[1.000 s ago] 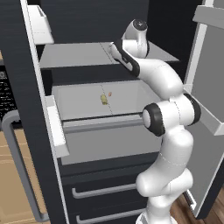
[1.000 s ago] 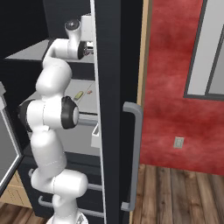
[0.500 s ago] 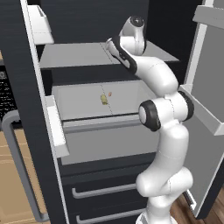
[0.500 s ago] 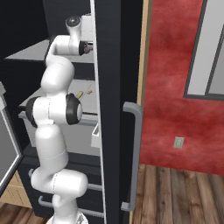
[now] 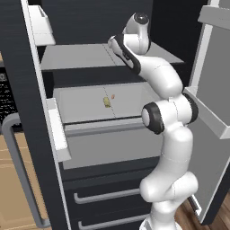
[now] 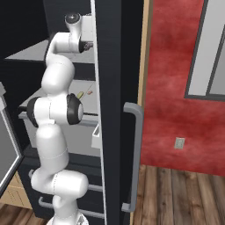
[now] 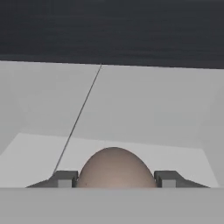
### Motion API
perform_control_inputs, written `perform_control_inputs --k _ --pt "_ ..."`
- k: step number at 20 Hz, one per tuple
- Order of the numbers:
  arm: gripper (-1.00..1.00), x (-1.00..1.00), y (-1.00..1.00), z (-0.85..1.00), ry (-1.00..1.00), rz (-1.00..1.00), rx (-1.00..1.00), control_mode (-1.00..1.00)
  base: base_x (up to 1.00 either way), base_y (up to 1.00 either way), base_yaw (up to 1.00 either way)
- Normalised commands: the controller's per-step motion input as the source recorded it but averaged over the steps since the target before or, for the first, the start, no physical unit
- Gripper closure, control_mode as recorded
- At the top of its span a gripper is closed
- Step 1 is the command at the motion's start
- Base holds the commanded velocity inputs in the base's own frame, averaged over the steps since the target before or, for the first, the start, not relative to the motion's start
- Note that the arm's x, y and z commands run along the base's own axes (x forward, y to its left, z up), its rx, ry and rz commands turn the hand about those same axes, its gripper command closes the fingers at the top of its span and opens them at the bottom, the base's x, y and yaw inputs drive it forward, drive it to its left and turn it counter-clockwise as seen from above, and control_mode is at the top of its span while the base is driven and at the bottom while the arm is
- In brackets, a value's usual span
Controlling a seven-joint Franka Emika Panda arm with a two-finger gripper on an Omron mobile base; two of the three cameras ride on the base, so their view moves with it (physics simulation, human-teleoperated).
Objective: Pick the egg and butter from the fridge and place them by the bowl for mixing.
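Observation:
The egg (image 7: 116,168), a brownish-tan ovoid, sits between my fingertips (image 7: 65,179) in the hand view, and both tips press its sides. My gripper (image 7: 116,180) is shut on it, low over the upper grey shelf (image 5: 76,56) of the black fridge (image 5: 27,112). In the left base view the hand (image 5: 117,45) reaches in over that shelf. The butter (image 5: 106,102), a small pale-yellow block, lies on the lower shelf, also seen as the butter (image 6: 80,95) in the right base view. The bowl is out of view.
A tiny orange-pink bit (image 5: 113,95) lies beside the butter. The open fridge door (image 6: 115,88) with its grey bar handle (image 6: 136,154) stands close on the arm's right. Another door with bins (image 5: 211,112) and the drawers (image 5: 108,195) lie below and beside the arm.
The hand has pushed a little further in and up over the upper shelf. The butter and the orange-pink bit have stayed put.

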Motion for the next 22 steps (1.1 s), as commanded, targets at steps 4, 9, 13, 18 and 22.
perform_control_inputs --k 4,9,13,18,22 --pt "1.00 -0.28 0.00 0.18 -0.30 0.00 0.02 -1.00 0.00 0.00 0.00" --pt "1.00 -0.82 0.00 0.14 -0.26 0.05 0.00 -1.00 0.00 0.00 0.00" --pt "1.00 -1.00 0.00 0.04 -0.22 0.09 0.01 -1.00 0.00 0.00 0.00" --pt "1.00 -1.00 -0.03 0.00 -0.15 0.10 0.00 -1.00 0.00 0.00 0.00" --pt "1.00 -1.00 -0.17 0.00 -0.15 0.11 0.00 -1.00 0.00 0.00 0.00"
